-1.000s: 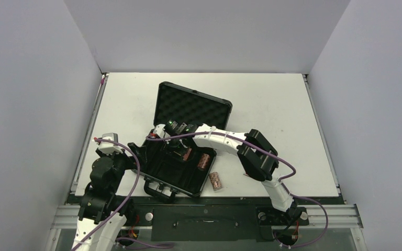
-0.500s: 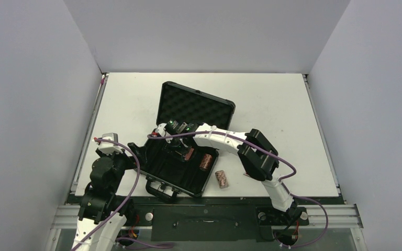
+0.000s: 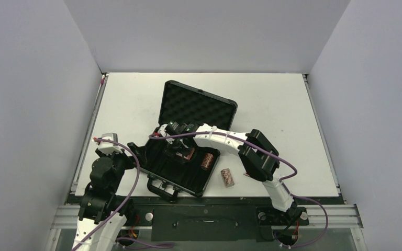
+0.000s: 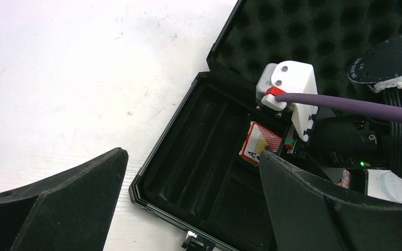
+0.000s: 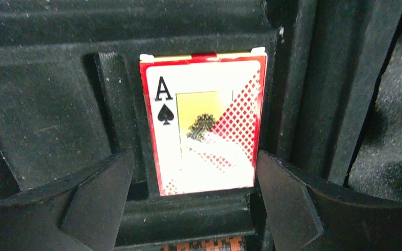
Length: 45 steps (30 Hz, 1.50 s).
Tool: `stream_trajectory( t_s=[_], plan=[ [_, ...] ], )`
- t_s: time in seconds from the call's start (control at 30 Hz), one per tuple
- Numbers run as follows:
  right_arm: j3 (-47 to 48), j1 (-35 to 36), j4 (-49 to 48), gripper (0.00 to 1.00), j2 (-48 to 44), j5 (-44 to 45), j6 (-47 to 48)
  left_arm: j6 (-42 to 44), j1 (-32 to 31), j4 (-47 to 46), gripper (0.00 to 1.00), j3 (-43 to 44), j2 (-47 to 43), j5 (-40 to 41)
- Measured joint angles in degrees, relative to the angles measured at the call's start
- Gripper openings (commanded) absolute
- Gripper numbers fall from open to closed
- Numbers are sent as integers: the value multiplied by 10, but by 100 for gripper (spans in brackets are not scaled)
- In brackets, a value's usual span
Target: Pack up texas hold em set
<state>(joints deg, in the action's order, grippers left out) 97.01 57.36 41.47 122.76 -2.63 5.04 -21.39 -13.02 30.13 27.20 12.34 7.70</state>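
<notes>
The black case (image 3: 174,172) lies open, its foam-lined lid (image 3: 196,107) raised at the back. My right gripper (image 3: 176,150) is inside the tray, open, its fingers on either side of the red and white card box (image 5: 204,123), which lies flat in a compartment. The card box also shows in the left wrist view (image 4: 261,144). One reddish-brown chip roll lies in the tray beside my right gripper. A second roll (image 3: 227,177) lies on the table right of the case. My left gripper (image 4: 191,157) is open over the tray's front left corner. I cannot make out the triangle.
The white table (image 3: 272,104) is walled on three sides. The case's handle (image 3: 159,187) and a latch (image 4: 193,241) point toward the near edge. My right arm (image 3: 256,154) arches over the table right of the case.
The case has shifted and turned a little, its lid moving to the right. The loose chip roll on the table has moved right. My right gripper stays inside the tray.
</notes>
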Motion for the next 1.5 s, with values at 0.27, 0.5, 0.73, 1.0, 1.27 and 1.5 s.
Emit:
stream_trajectory(
  t_s=[0.27,0.5,0.73,1.0,1.27,1.5],
  plan=[
    [-3,0,33,85,-15,6,-9,0,4,0,96,0,1,0],
    [1,-3,38,86,-57,14,-28,0,15,0,96,0,4,0],
    [20,-4,37,86,-95,19,-54,0,20,0,96,0,5,-1],
    [34,-4,36,86,-142,39,-90,0,33,0,96,0,17,-1],
    [34,-2,36,87,-212,65,-118,0,41,0,96,0,21,-1],
    [-3,7,29,87,-304,98,-150,0,42,0,96,0,24,-1]
  ],
)
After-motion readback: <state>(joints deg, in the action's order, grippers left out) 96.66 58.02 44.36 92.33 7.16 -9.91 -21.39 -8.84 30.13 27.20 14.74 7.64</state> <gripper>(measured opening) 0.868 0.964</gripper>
